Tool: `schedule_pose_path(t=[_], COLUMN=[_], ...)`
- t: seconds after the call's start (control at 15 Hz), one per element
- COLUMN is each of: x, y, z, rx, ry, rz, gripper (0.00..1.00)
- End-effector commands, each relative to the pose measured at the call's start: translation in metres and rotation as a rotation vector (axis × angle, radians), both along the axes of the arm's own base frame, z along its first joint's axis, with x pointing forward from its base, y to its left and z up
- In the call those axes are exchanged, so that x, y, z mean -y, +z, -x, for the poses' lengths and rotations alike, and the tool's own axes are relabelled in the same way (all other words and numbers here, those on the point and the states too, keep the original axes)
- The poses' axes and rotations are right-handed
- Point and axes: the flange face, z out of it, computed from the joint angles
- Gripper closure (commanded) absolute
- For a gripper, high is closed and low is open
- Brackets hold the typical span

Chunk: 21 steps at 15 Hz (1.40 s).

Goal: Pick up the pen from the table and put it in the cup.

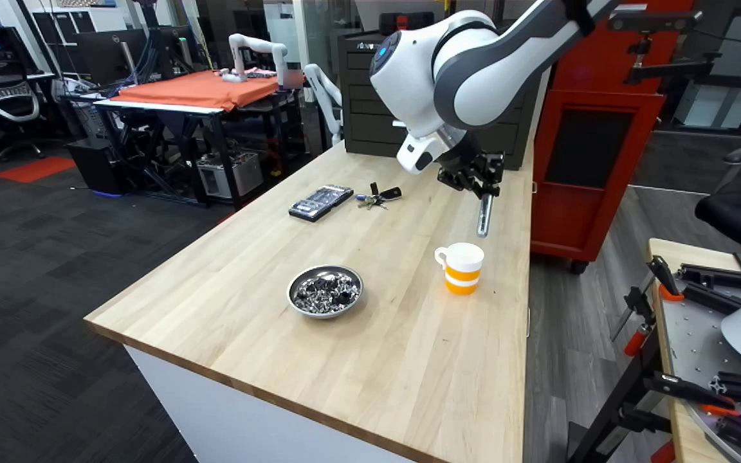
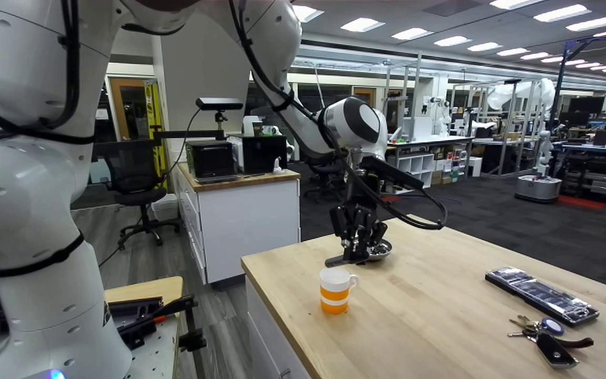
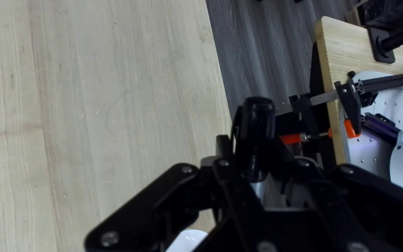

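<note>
My gripper (image 1: 489, 190) is shut on the pen (image 1: 485, 217), a thin stick that juts out of the fingers. It looks dark and nearly level in an exterior view (image 2: 340, 260), and shows as a black cylinder between the fingers in the wrist view (image 3: 257, 122). The cup (image 1: 462, 270), white with orange bands and a handle, stands upright on the table (image 1: 396, 360). The pen is above the table, near the cup (image 2: 334, 289) and apart from it as far as I can tell. Only a white bit of the cup (image 3: 189, 238) shows in the wrist view, partly hidden by the gripper (image 3: 254, 157).
A metal bowl (image 1: 292, 297) of small parts stands beside the cup. A flat dark case (image 1: 321, 202) and a bunch of keys (image 1: 380, 195) lie farther along the table. A dark drawer cabinet (image 1: 367, 96) stands at one end. The table's long edge is near the cup.
</note>
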Motion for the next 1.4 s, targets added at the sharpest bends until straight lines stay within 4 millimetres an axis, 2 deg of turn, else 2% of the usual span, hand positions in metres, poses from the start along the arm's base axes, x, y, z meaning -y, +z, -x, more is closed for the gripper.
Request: schedule_pose_path(t=[0.0,0.6,1.07,1.33], x=[-0.007,-0.008,-0.001,0.003], y=[-0.003,-0.003,0.018,0.02], z=[-0.006,-0.028,-0.043,-0.044], rx=[-0.025,-0.009,0.129,0.181], ry=[0.08,0.174,0.112,0.121], rz=[0.013,0.014,-0.08,-0.072], gripper=[0.93,0.93,0.93,0.93])
